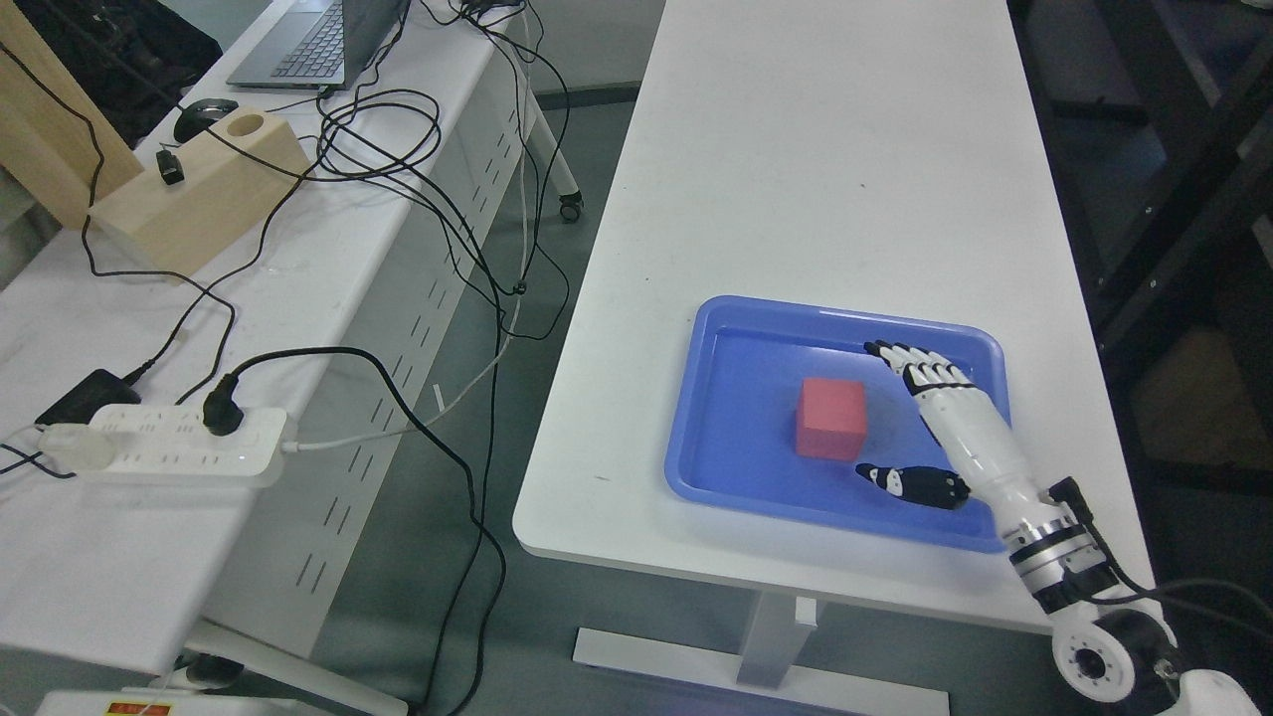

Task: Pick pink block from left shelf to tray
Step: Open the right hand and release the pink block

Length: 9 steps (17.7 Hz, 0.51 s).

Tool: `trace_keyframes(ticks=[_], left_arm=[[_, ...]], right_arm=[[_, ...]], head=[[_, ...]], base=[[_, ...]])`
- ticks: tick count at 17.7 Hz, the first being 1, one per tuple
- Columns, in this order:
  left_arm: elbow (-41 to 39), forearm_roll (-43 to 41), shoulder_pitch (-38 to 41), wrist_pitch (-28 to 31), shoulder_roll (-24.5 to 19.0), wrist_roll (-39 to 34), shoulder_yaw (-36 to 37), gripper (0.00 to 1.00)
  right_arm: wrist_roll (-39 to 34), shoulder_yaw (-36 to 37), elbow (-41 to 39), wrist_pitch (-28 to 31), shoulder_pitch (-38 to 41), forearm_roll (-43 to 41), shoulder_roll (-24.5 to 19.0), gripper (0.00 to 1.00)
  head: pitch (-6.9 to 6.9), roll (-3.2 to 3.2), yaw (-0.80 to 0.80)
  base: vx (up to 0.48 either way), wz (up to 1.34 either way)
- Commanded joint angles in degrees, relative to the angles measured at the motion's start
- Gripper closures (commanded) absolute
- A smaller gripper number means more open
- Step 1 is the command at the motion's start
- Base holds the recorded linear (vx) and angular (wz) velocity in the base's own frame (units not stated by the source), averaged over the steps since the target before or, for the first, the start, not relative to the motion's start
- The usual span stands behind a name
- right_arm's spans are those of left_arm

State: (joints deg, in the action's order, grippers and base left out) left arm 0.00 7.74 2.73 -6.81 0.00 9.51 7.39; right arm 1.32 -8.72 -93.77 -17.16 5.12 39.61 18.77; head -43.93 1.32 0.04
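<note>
Right hand (935, 423) hovers over the tray (736, 487), fingers spread and holding nothing, just beside the block (831, 418), which sits flat inside as though released there

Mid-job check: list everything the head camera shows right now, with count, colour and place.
pink block: 1, pink-red, inside the tray, free of the hand
tray: 1, blue, near edge of the right table
right table: 1, white
left table: 1, white
power strip: 1, white, left table, black plug in it
wooden block: 1, pale wood, left table
laptop: 1, grey, far left table
mouse: 1, black, beside the laptop
cables: several, black, across left table
right hand: 1, white and black, open over the tray, right of the block
</note>
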Motion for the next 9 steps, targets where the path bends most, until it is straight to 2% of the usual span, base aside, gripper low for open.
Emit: trace_keyframes(ticks=[1,9], left_arm=[[-1.0,0.0,0.0,0.0,-1.0,0.0,0.0,0.0],[-1.0,0.0,0.0,0.0,-1.0,0.0,0.0,0.0]], right_arm=[[-5.3,9.7,0.1,-0.2,1.3,-35.5,0.7,0.01],[-7.9,14.1,0.1,-1.1,3.4,-51.9,-2.6,0.0]], head=[[0.0,0.0,0.0],[0.0,0.0,0.0]], base=[[-0.055,0.0],[-0.107,-0.01]])
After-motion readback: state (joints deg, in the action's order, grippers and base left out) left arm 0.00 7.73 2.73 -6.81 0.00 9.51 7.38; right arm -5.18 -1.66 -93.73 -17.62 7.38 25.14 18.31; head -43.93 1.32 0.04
